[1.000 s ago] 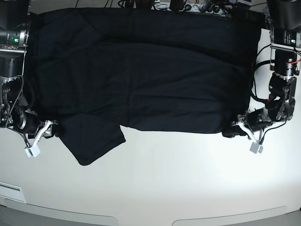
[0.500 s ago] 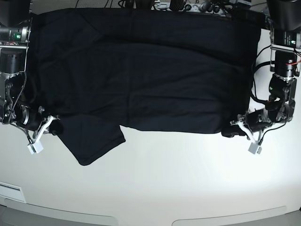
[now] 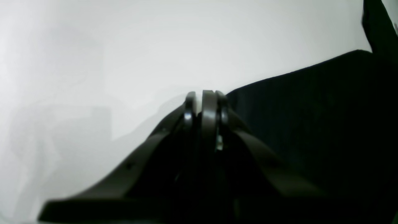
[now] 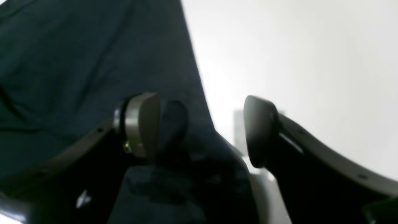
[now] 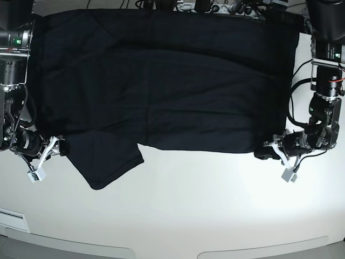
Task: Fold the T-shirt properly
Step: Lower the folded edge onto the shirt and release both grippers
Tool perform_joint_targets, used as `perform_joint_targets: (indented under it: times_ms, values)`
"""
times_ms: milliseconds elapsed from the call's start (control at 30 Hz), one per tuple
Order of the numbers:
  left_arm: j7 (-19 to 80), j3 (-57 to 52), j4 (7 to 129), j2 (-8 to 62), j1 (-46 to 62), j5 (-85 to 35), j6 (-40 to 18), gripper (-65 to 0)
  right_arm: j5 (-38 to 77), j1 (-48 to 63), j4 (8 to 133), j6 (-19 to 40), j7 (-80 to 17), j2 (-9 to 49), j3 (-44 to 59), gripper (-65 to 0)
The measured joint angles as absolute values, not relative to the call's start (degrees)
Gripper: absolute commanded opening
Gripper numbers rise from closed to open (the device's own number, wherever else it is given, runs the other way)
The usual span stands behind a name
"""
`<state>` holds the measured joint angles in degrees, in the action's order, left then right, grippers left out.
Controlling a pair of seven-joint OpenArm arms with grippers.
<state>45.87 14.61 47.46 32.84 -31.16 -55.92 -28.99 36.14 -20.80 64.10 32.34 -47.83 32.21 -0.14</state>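
The black T-shirt [image 5: 161,81] lies spread flat over the back half of the white table [image 5: 188,210], one sleeve [image 5: 108,162] pointing toward the front. My left gripper [image 5: 263,151] sits at the shirt's front right corner. In the left wrist view its fingertips [image 3: 205,99] are pressed together where the fabric edge [image 3: 295,124] ends, apparently pinching that corner. My right gripper [image 5: 60,147] is at the shirt's front left edge by the sleeve. In the right wrist view it [image 4: 200,127] is open, with a fold of shirt fabric [image 4: 174,124] between the jaws.
Cables and equipment [image 5: 232,6] line the table's back edge. A white tag hangs off each gripper, on the right [image 5: 288,175] and on the left [image 5: 35,175]. A label [image 5: 11,218] lies at the front left.
Both grippers have shifted slightly toward the table's front while staying at the shirt's front corners. The shirt lies as before.
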Motion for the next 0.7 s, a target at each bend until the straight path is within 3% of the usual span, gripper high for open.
perform_joint_targets:
  times_ms: [167, 433, 567, 633, 700]
  values:
    - [45.65, 14.61, 47.46, 32.82, -31.18, -54.61, -29.06, -65.0, 41.56, -20.8, 56.69, 35.14, -43.33, 32.03, -0.12, -21.5]
    - [45.87, 14.61, 47.53, 32.82, -31.31, -53.63, -29.17, -65.0, 40.97, -21.76, 49.41, 39.62, -36.8, 29.45, 0.36, -22.9]
    - [45.87, 14.61, 47.53, 32.77, -31.31, -53.58, -29.17, -65.0, 44.91, -22.28, 49.41, 40.07, -40.14, 28.16, 0.43, -32.7]
    - [45.87, 14.61, 47.53, 32.82, -31.31, -53.56, -29.17, -65.0, 46.7, -22.9, 49.3, 39.94, -43.42, 28.18, 0.4, -43.4]
    - [45.91, 14.61, 47.53, 32.84, -31.31, -53.54, -29.17, -65.0, 47.2, -23.35, 49.32, 39.92, -44.88, 28.18, 0.21, -58.9]
